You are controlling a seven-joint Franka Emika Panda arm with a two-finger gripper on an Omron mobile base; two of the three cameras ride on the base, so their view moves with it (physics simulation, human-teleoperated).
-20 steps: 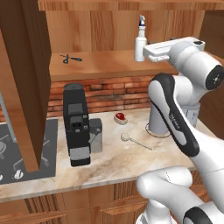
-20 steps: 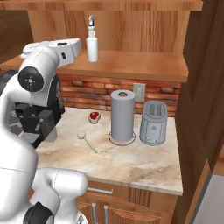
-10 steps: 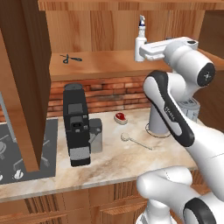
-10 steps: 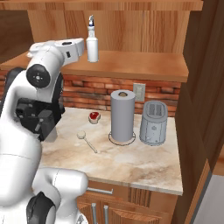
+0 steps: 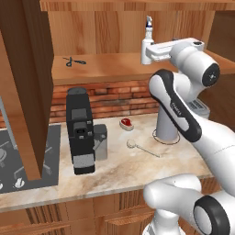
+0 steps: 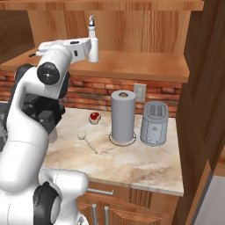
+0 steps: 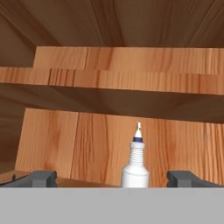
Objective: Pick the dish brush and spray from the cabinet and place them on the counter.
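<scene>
The spray [image 5: 148, 36] [image 6: 92, 34] stands upright on the cabinet's wooden shelf [image 5: 105, 68] [image 6: 140, 66]. My gripper [image 5: 148, 55] [image 6: 93, 52] [image 7: 114, 180] is open at the height of the bottle's upper body. In the hand view the spray [image 7: 135, 168] rises between my two fingertips [image 7: 41, 178], a little right of the middle, with a gap on each side. The dish brush [image 5: 133, 144] [image 6: 83, 137] lies flat on the counter [image 5: 114, 170] [image 6: 132, 162], well below the gripper.
Black scissors [image 5: 73, 60] lie at the shelf's left. On the counter stand a black coffee machine [image 5: 82, 131], a paper towel roll [image 6: 123, 115], a toaster [image 6: 154, 123] and a small red thing [image 6: 94, 117]. An open cabinet door [image 5: 27, 69] hangs at left.
The arm has swung the hand along the shelf toward the spray, and the bottle now stands between the open fingers. Spray and brush have not moved.
</scene>
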